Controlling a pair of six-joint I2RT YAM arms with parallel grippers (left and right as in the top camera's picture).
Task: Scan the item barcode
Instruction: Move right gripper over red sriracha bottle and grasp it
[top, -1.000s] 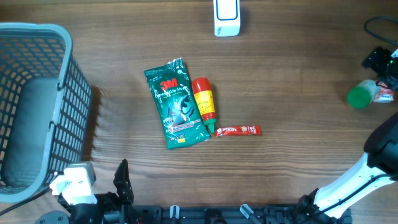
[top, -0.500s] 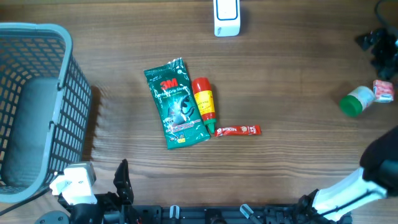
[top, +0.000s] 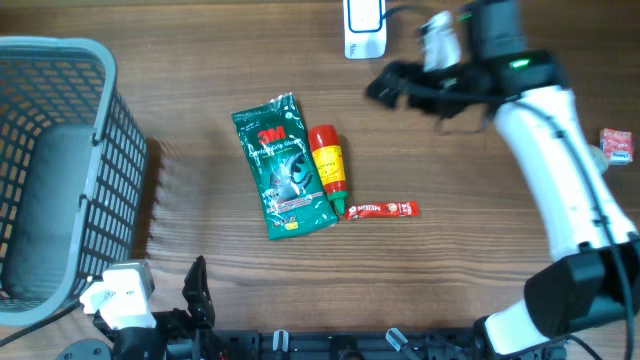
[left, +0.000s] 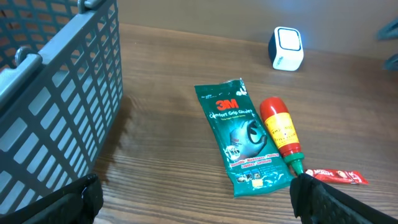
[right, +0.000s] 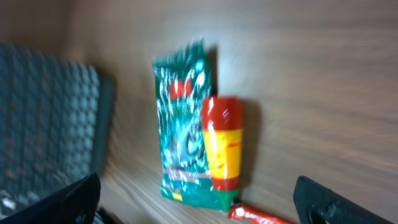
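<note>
- Items for scanning lie grouped in the middle of the surface. A green 3M packet lies flat, and a red-and-yellow bottle lies on its side against the packet's right edge. A red sachet sits just beside the bottle's green nozzle tip. Lying flat and close together, they are all open to a grasp from above.
- White scanner stands at the upper middle edge of the frame, well apart from the group. I judge that any item must be lifted and carried up to it.
- Right claw hangs over the surface between the scanner and the group, spread wide with nothing in it. Its own camera looks down on the packet and the bottle, so one of those is probably the next pick. The picture is too blurred to tell which.
- Left claw sits raised at the bottom left, fully spread and holding nothing, with the same group ahead of it. It looks parked.
- Small red-and-white pack lies beside a green-capped bottle at the right edge, far from the rest.
- Blue-grey mesh basket fills the left side. From above its floor shows nothing inside, and the left wrist view gives only its outer wall. It is likely where scanned items end up.
- No barcode is readable on any item from these views.
</note>
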